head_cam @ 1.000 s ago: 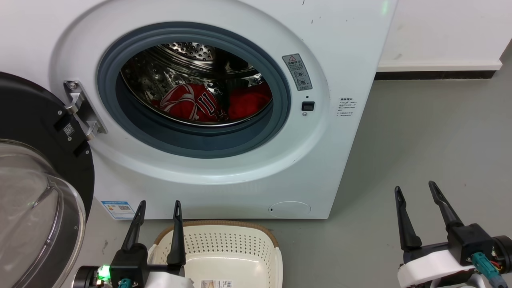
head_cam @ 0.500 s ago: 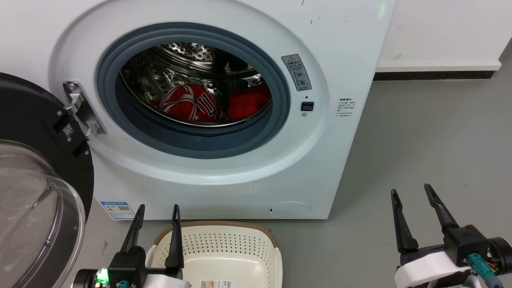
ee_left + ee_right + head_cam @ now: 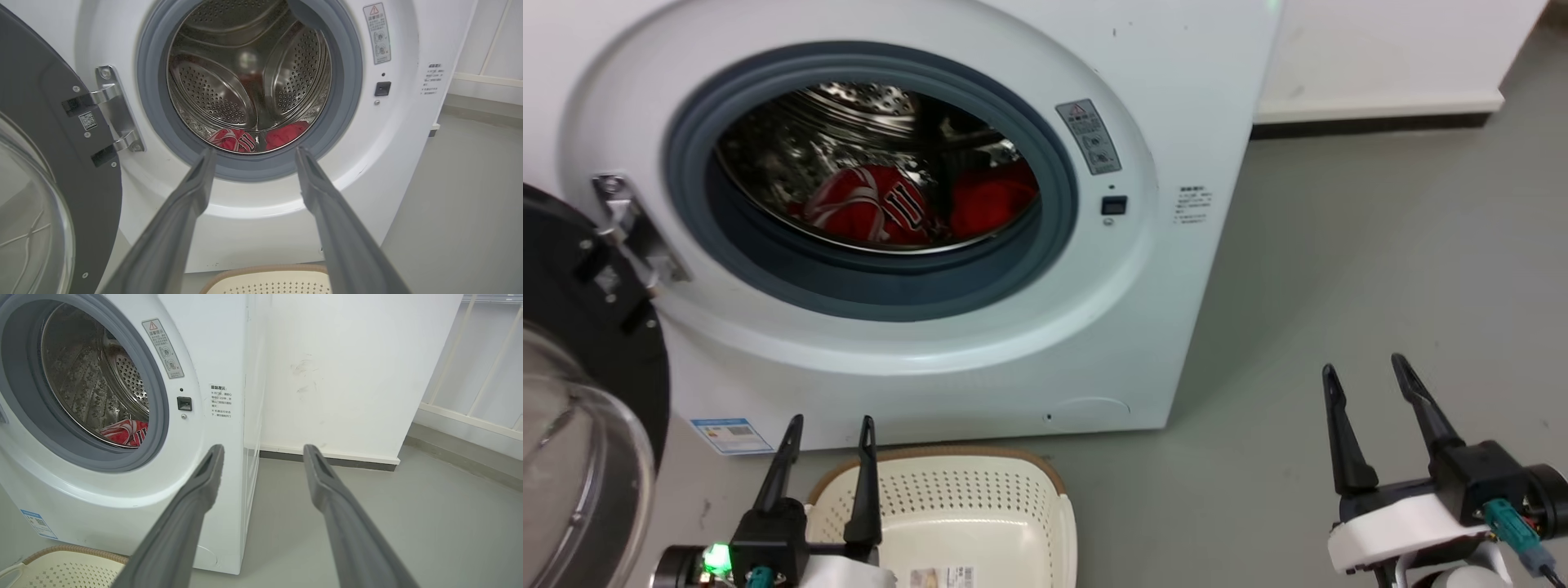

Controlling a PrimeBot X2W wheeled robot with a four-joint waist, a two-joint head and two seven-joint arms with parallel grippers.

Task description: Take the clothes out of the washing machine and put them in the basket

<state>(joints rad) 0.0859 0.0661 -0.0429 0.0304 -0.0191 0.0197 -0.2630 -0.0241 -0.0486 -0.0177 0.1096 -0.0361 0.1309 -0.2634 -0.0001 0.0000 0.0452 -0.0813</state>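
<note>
Red jersey (image 3: 866,204) and plain red cloth (image 3: 992,196) lie side by side, low in the drum (image 3: 792,139) of the washing machine (image 3: 1192,98); both look soft, light and limp, likely to drape and drag over the grey rim (image 3: 1049,245); best pinch a raised fold nearest the porthole; basket (image 3: 980,498) sits on the floor (image 3: 1339,245) just below; left gripper (image 3: 832,420) and right gripper (image 3: 1365,364) both spread wide, holding nothing.

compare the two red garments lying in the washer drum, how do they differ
Pattern: the jersey carries white stripes and black numerals, while the plain cloth is solid red. Position: in the head view the jersey lies left on the drum floor, the plain cloth right of it. Both are red, crumpled and lie inside the washing machine.
</note>
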